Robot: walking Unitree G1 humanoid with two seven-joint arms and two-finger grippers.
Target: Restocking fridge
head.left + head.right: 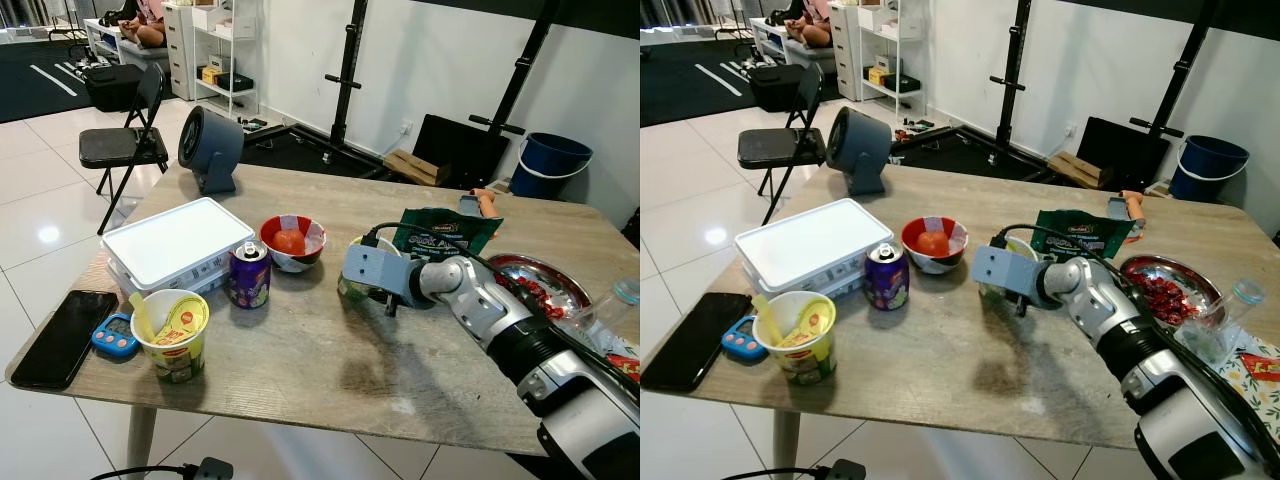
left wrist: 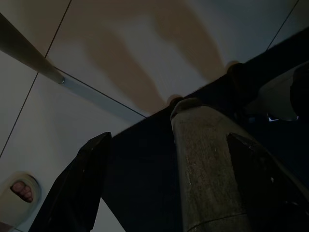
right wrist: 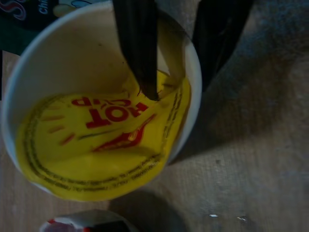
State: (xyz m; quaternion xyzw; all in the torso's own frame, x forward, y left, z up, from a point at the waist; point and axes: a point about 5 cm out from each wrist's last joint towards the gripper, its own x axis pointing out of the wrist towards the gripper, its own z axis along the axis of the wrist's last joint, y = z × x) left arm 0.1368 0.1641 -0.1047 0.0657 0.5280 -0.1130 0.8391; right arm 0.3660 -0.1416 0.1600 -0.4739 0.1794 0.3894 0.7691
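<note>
Yellow peel-back lid, printed HOT CUP in red, lies folded down inside the white noodle cup (image 3: 96, 121) that the right gripper (image 3: 178, 53) has reached. In the right wrist view one black finger (image 3: 137, 43) dips inside the cup w/ its tip on the lid, the other finger sits outside the wall, so the rim is straddled. Jaws are partly apart w/ the wall between; whether they actually pinch it I can't tell, the view is dim.

From the head views the cup sits mid-table on the wooden table (image 1: 300, 370), largely hidden behind the gripper's grey housing, just in front of a green snack bag (image 1: 445, 232). To its left: red bowl (image 1: 293, 243) w/ a tomato, then a purple drink can (image 1: 249, 275), a white lidded box (image 1: 175, 243), and a second yellow noodle cup (image 1: 175, 330) near the front edge beside a black phone (image 1: 62, 338) and a small blue timer (image 1: 113, 335). A metal dish (image 1: 1168, 290) of red items lies by the right arm.

Left gripper (image 2: 169, 193) hangs below the table in shade, fingers spread wide, nothing between them except a worn, round-ended beam seen beyond.
</note>
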